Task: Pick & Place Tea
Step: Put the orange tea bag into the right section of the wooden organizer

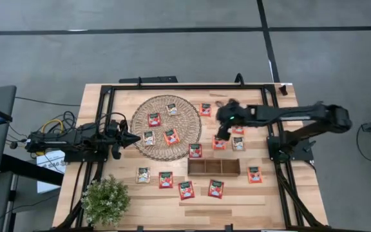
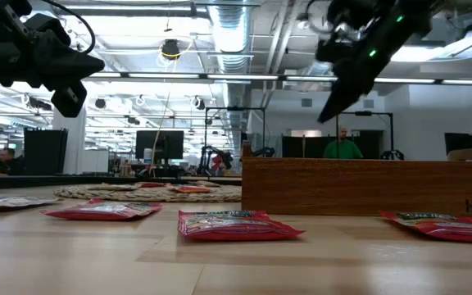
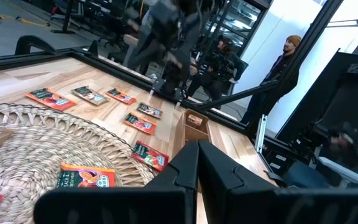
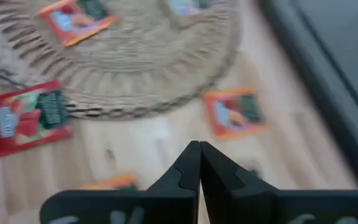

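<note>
Several tea sachets, red-orange or beige, lie flat on the table. Some lie on the round wicker mat (image 1: 166, 127), such as a red one (image 1: 154, 119) and a beige one (image 1: 149, 138). Others lie on the bare wood, such as two (image 1: 219, 143) (image 1: 195, 150) near the wooden tray (image 1: 214, 167). My right gripper (image 1: 223, 133) hangs above the table right of the mat, slanting down, shut and holding nothing (image 4: 194, 152). Under it lie an orange sachet (image 4: 234, 113) and a red one (image 4: 30, 118). My left gripper (image 1: 134, 137) waits level at the mat's left edge, shut (image 3: 197, 152).
A small potted plant (image 1: 105, 200) stands at the near left corner. A black frame (image 1: 185, 86) runs around the table's edges. More sachets (image 1: 186, 189) lie in a row near the front edge. People stand in the room beyond the table (image 3: 284, 62).
</note>
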